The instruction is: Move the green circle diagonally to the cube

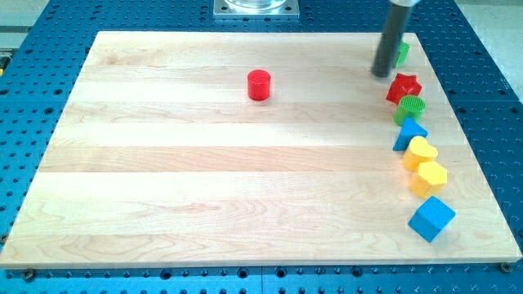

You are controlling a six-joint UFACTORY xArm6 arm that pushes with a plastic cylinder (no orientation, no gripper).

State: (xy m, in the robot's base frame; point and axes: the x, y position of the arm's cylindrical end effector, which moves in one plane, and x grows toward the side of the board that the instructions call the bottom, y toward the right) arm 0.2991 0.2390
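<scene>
The green circle is a ribbed green cylinder near the board's right edge, between a red star above it and a blue triangle below it. The blue cube lies at the lower right of the board. My tip is at the upper right, just left of a small green block that the rod partly hides. The tip is up and to the left of the green circle, apart from it.
A red cylinder stands alone at the upper middle of the wooden board. A yellow heart and a yellow hexagon lie in the right-hand column between the blue triangle and the blue cube.
</scene>
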